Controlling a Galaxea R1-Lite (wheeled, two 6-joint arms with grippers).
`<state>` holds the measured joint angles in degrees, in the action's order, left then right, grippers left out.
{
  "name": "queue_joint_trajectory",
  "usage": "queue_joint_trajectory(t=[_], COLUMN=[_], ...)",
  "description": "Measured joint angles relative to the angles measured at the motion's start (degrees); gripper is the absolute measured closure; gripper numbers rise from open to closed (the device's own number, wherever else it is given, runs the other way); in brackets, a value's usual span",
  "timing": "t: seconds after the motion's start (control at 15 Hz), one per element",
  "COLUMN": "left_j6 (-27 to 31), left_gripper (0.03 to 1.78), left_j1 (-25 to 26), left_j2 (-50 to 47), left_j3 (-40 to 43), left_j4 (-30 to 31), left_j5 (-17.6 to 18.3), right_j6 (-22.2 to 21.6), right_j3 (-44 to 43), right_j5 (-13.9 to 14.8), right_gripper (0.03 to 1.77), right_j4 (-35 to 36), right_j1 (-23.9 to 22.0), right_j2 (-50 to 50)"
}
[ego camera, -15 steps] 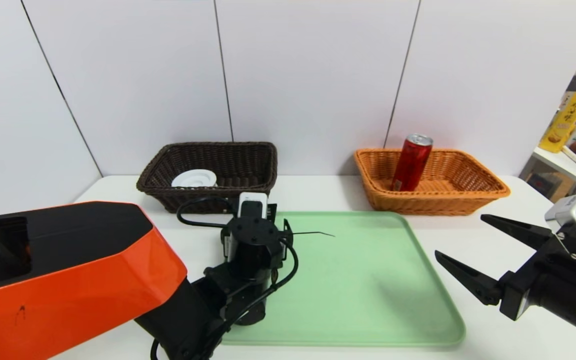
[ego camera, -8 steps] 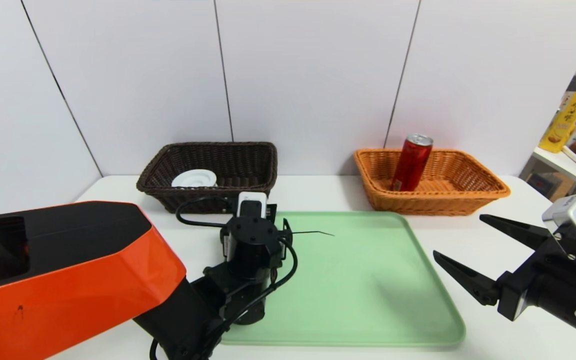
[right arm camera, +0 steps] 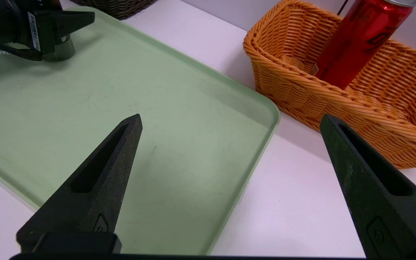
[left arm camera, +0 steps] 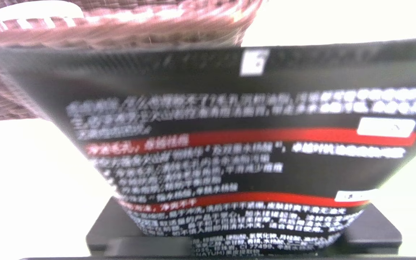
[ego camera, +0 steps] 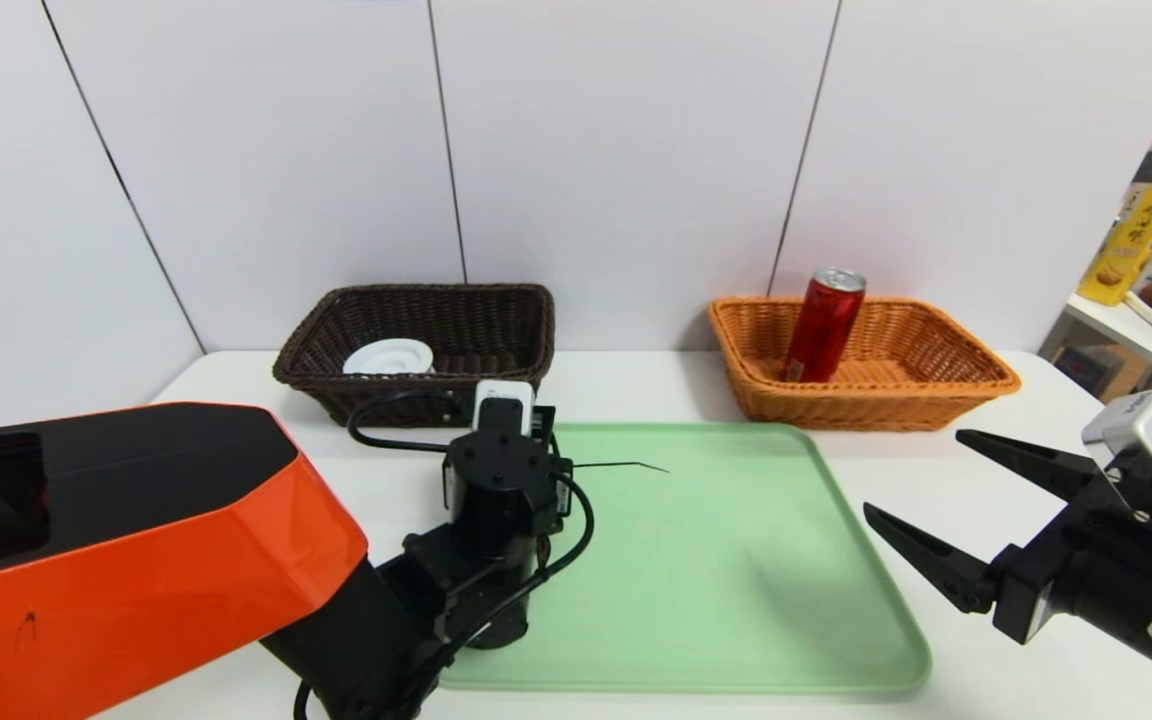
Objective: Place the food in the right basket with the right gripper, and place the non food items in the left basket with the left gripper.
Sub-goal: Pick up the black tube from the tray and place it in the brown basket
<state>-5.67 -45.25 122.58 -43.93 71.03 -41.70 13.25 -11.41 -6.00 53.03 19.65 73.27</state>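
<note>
- Black printed plastic squeeze tube (left arm camera: 229, 166) stands at green tray (ego camera: 716, 560)'s nine o'clock; grasping seems in hand.
- Left end effector (left arm camera: 244, 231) is there, grip I cannot tell.
- Right end effector (ego camera: 911, 470), three o'clock: open, idle.
- Next: secure, lift toward eleven o'clock, dark-brown wicker basket (ego camera: 416, 382).

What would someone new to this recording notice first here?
Probably the red can, leaning upright in the orange basket at the right. Next, the black printed tube at the left gripper, filling the left wrist view. The right gripper hangs open beyond the green tray's right side.
</note>
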Motion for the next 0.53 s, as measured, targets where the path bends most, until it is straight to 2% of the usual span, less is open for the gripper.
queue_joint_trajectory(t=[0.2,0.53], left_j6=[0.2,1.8], left_gripper=[1.04,1.06], left_j1=[0.0,-0.3], left_j2=[0.0,-0.9], left_j3=[0.2,0.3], left_j4=[0.6,1.2], left_j5=[-0.1,-0.3], right_j6=[-0.1,-0.2], right_j3=[0.0,-0.1], right_j5=[-0.1,0.0], right_gripper=[0.11,0.11], right_j4=[0.0,0.0], right_j1=[0.0,-0.1], right_j2=[0.0,0.0])
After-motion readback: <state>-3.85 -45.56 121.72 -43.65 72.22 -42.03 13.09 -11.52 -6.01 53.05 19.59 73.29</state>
